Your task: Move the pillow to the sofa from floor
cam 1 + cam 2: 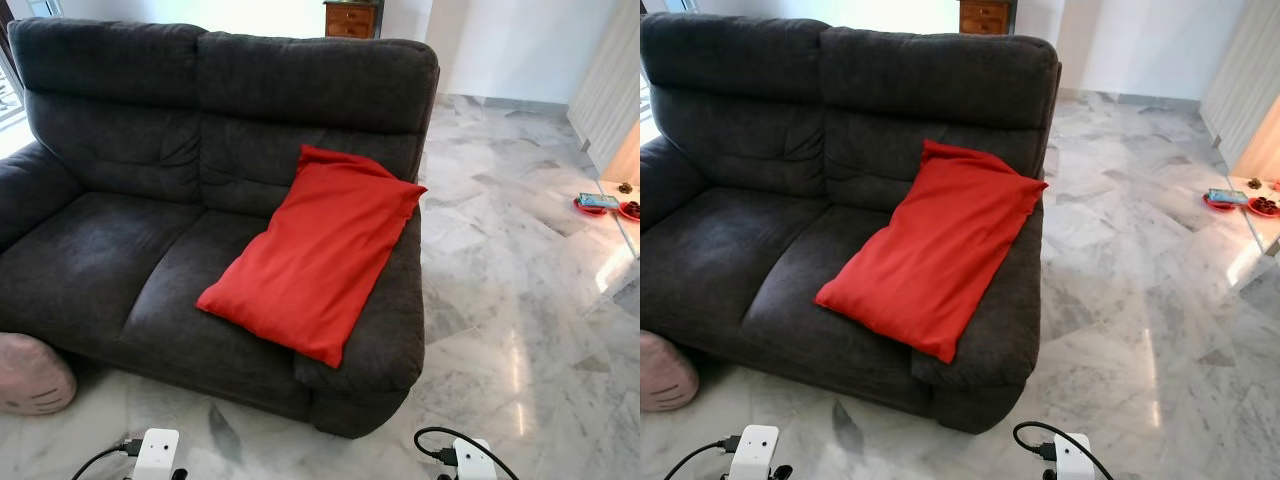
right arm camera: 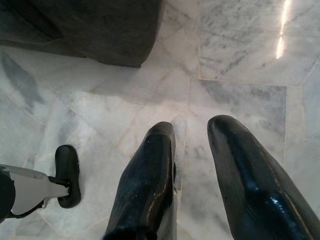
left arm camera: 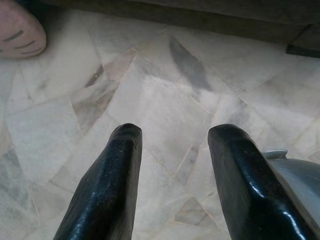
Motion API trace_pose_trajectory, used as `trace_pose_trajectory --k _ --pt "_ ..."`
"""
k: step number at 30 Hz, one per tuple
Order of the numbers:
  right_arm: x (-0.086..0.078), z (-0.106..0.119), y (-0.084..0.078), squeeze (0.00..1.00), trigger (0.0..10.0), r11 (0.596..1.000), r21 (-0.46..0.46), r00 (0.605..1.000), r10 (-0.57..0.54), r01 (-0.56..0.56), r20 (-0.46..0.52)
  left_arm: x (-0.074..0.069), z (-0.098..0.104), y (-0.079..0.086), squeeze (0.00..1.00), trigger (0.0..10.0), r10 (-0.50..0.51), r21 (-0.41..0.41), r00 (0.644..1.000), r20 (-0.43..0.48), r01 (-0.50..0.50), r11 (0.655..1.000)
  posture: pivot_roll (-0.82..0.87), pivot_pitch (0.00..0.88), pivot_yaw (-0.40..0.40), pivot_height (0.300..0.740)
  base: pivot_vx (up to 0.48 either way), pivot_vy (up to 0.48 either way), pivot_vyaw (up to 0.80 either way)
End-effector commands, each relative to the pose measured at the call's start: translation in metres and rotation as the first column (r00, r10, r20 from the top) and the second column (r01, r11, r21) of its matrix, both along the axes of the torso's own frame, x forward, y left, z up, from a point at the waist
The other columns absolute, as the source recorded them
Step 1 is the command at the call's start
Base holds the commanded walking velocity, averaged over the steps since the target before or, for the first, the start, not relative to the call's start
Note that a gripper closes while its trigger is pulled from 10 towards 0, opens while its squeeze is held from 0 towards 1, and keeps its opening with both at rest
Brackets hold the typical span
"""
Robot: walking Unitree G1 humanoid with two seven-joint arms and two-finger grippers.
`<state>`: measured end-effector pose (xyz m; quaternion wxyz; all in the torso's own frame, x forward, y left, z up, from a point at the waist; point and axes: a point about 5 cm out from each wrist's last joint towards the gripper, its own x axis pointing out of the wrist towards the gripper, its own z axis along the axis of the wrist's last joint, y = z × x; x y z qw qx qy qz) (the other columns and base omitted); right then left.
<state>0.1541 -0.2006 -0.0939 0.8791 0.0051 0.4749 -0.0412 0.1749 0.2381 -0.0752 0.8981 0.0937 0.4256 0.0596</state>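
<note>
The red pillow (image 1: 318, 250) lies on the sofa (image 1: 120, 270), slanted across the right-hand seat with its upper end leaning on the backrest and its lower corner resting on the front of the right armrest. It is well apart from both grippers, which hang low over the marble floor (image 1: 520, 330) in front of the sofa. The left gripper (image 3: 172, 145) points down at bare tiles just short of the sofa's base, its two black fingers (image 3: 112, 180) spread wide with nothing between them. The right gripper (image 2: 192, 135) hangs off the sofa's right front corner, fingers (image 2: 150, 175) parted by a narrower gap, and they too hold nothing. One pink plush (image 1: 30, 375) with dark stripes sits on the floor against the sofa's left front corner. Beyond the sofa's right side, on a low white counter (image 1: 625, 215) by the wall, stand two red dishes: one (image 1: 596, 204) carries a flat blue object, the other (image 1: 631, 210) holds something small and dark that I cannot make out. A wooden cabinet (image 1: 350, 18) stands behind the sofa's back. One sofa, one pillow, one plush, two dishes.
</note>
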Motion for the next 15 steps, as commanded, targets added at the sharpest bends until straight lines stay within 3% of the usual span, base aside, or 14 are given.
trace_pose_trajectory --k 1,15 --pt "-0.0014 -0.0005 -0.0014 0.00 10.0 1.000 0.001 1.000 -0.011 0.011 -0.006 -0.0046 -0.0023 0.0014 0.00 10.0 0.011 0.003 1.000 -0.024 -0.011 1.000 0.00 0.000 -0.019 0.740 0.000 0.277 0.00" --pt "-0.0030 -0.0005 -0.0052 0.00 10.0 1.000 -0.006 1.000 -0.016 0.016 -0.011 -0.0088 -0.0044 0.0011 0.00 10.0 0.024 -0.003 0.999 -0.035 -0.025 1.000 -0.01 0.000 -0.029 0.740 0.000 0.281 0.00"
